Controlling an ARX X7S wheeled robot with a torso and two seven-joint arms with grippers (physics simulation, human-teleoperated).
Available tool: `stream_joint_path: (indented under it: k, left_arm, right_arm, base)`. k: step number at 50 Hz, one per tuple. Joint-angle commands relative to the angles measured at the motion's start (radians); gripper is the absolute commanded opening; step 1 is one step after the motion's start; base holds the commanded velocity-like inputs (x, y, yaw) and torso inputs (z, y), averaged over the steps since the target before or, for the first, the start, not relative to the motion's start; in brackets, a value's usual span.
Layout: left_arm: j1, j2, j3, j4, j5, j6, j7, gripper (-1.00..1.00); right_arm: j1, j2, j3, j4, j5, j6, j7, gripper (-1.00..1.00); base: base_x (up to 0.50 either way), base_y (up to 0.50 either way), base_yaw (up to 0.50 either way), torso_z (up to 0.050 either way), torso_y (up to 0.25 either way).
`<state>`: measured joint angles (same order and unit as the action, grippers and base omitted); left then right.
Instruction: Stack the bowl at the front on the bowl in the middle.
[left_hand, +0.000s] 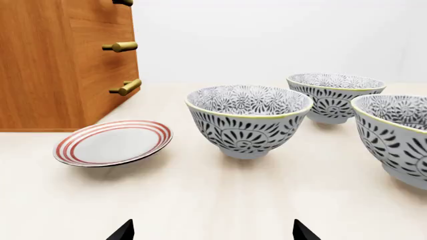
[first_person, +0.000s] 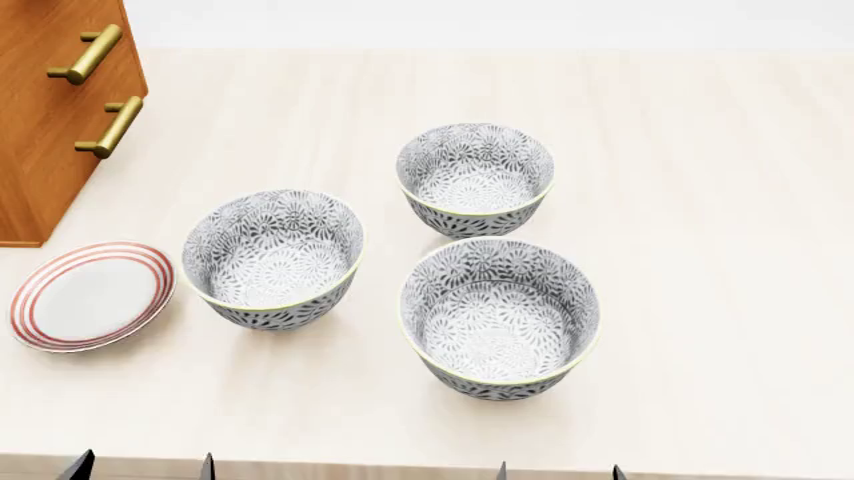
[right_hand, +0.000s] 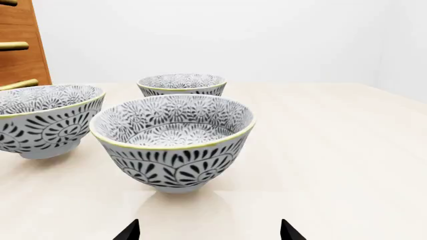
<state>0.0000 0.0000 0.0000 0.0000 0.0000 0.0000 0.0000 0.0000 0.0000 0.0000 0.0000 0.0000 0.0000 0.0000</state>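
Three alike floral-print bowls stand on the pale table. The bowl at the front (first_person: 501, 320) (right_hand: 173, 142) (left_hand: 397, 140) is nearest me, to the right. The bowl in the middle (first_person: 274, 260) (left_hand: 248, 120) (right_hand: 43, 120), midway in depth, stands to its left. A third bowl (first_person: 474, 180) sits furthest back. My left gripper (first_person: 143, 468) (left_hand: 213, 232) is open and empty near the table's front edge, short of the middle bowl. My right gripper (first_person: 561, 472) (right_hand: 209, 232) is open and empty just in front of the front bowl.
A red-striped white plate (first_person: 91, 296) (left_hand: 113, 142) lies at the left, beside the middle bowl. A wooden drawer cabinet (first_person: 54, 110) (left_hand: 60, 65) with brass handles stands at the back left. Bare table (first_person: 721, 200) stretches to the right.
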Motion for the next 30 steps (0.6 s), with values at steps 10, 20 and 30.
stream_joint_path:
  k: [10, 20, 30]
  left_arm:
    - [-0.010, -0.058, 0.080, -0.010, -0.048, 0.006, -0.082, 1.00]
    - [-0.028, -0.067, 0.088, 0.002, -0.076, -0.075, -0.107, 1.00]
    - [-0.238, -0.131, 0.061, 0.344, -0.209, -0.546, -0.104, 1.00]
  right_arm:
    - [0.021, 0.048, -0.064, 0.029, 0.043, -0.010, 0.062, 1.00]
    - [0.032, 0.066, -0.077, 0.015, 0.098, 0.035, 0.057, 1.00]
    - [0.275, 0.128, -0.041, -0.325, 0.244, 0.651, 0.063, 1.00]
  base:
    - [0.00, 0.00, 0.00, 0.000, 0.000]
    - [0.00, 0.00, 0.00, 0.000, 0.000]
    - [0.00, 0.00, 0.00, 0.000, 0.000]
